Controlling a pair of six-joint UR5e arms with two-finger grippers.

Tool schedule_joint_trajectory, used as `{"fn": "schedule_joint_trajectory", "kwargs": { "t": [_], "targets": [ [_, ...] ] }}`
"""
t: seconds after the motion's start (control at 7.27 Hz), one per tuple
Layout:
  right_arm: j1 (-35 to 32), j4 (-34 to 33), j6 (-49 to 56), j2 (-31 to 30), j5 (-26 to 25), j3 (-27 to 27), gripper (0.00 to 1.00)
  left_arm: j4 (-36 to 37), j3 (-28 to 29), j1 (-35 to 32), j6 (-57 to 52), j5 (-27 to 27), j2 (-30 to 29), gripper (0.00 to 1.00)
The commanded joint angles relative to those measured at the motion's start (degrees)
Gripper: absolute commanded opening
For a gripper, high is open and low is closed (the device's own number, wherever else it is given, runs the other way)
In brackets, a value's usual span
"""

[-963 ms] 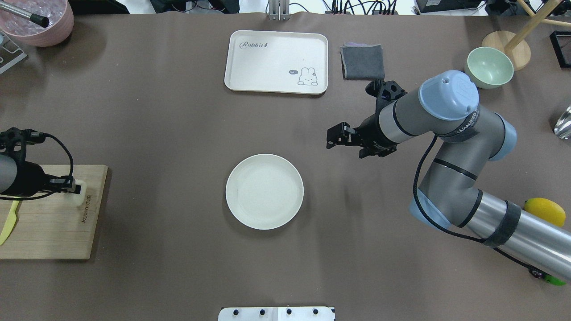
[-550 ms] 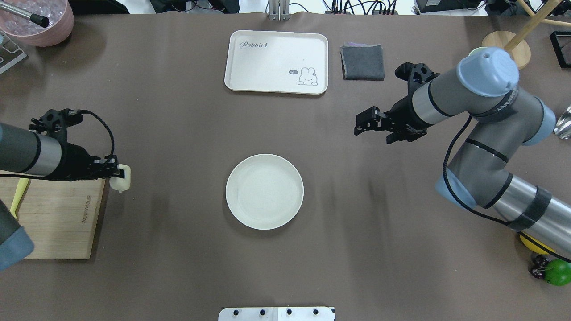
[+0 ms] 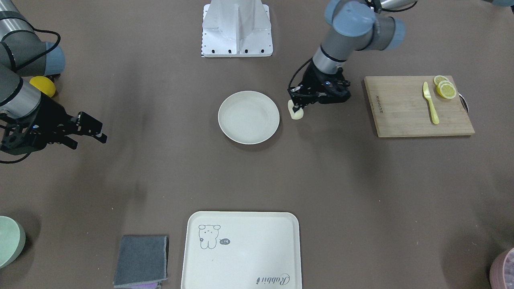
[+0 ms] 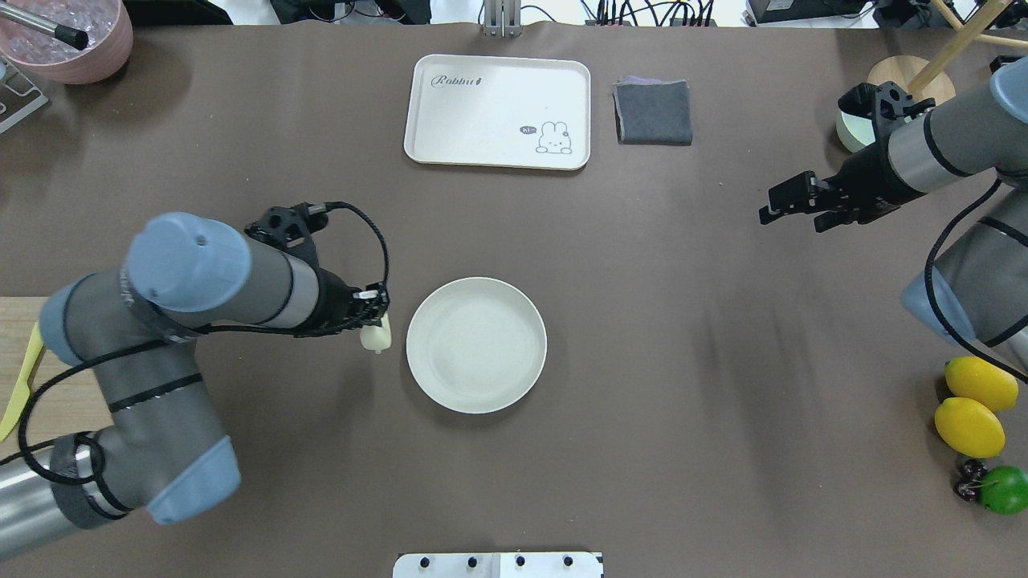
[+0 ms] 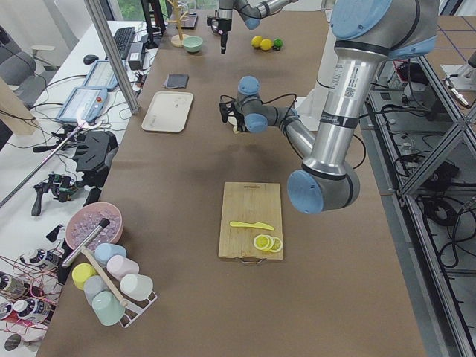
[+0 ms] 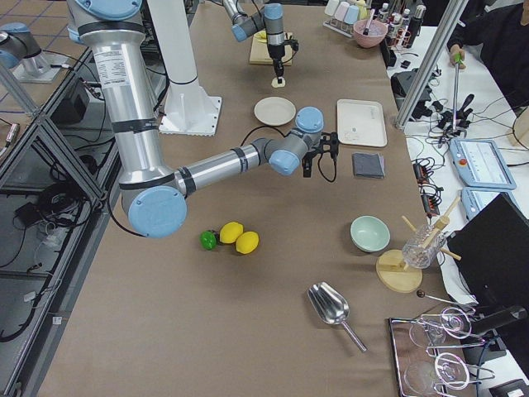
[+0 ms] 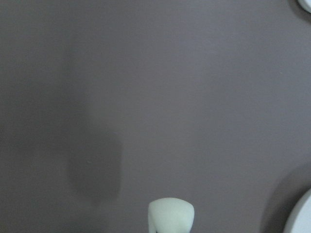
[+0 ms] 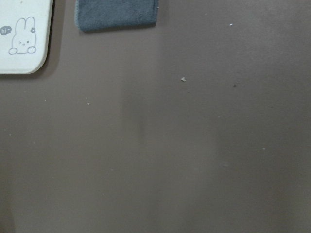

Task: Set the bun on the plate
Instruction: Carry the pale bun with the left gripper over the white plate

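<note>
The bun (image 4: 376,336), a small pale rounded block, hangs just off the left rim of the round cream plate (image 4: 476,345), above the brown table. My left gripper (image 4: 374,315) is shut on the bun's top. From the front, the bun (image 3: 297,114) sits right of the plate (image 3: 249,117), under the left gripper (image 3: 296,106). The left wrist view shows the bun (image 7: 171,214) at the bottom and a sliver of the plate's rim (image 7: 302,216). My right gripper (image 4: 793,202) hovers open and holds nothing far to the right, apart from the plate.
A rabbit tray (image 4: 498,111) and a grey cloth (image 4: 653,112) lie at the far side. The wooden cutting board (image 3: 417,106) carries a yellow knife (image 3: 430,102) and lemon slices (image 3: 445,87). Lemons (image 4: 976,405), a green bowl (image 3: 9,241) and a pink bowl (image 4: 72,44) sit at the edges.
My left arm lifted the bun off the cutting board and carried it right, up to the plate's left rim. The right arm drew back to the right, away from the plate.
</note>
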State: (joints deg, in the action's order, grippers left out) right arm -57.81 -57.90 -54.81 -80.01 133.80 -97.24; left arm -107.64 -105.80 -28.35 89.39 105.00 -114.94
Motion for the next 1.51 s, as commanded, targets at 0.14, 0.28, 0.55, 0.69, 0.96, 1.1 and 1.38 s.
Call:
{"fn": "schedule_joint_trajectory", "kwargs": {
  "t": [0.14, 0.28, 0.55, 0.69, 0.96, 1.1, 1.38],
  "targets": [
    [-5.7, 0.0, 9.2, -5.9, 3.7, -1.0, 1.0, 7.3, 5.9, 8.5, 1.6, -9.9, -10.6, 0.25],
    [-6.3, 0.1, 9.7, -6.6, 3.8, -1.1, 1.0, 7.2, 9.1, 9.4, 1.6, -11.3, -13.0, 0.34],
    [-7.1, 0.2, 10.3, -7.6, 3.8, -1.1, 1.0, 7.3, 12.5, 9.5, 1.1, -11.6, -15.7, 0.4],
    [-7.1, 0.1, 10.9, -8.1, 3.8, -1.1, 1.0, 7.4, 12.9, 9.5, 1.1, -11.7, -15.7, 0.4],
    [-7.0, 0.1, 11.0, -8.4, 3.8, -1.1, 1.0, 7.5, 13.2, 9.4, -0.8, -12.6, -15.7, 0.41],
    [-6.9, 0.1, 11.0, -8.3, 3.8, -1.1, 1.0, 7.6, 13.1, 9.3, -1.0, -12.6, -15.7, 0.41],
    [-6.9, 0.1, 11.0, -8.2, 3.8, -1.1, 1.0, 7.8, 12.7, 9.3, -1.0, -12.6, -15.7, 0.64]
  ]
}}
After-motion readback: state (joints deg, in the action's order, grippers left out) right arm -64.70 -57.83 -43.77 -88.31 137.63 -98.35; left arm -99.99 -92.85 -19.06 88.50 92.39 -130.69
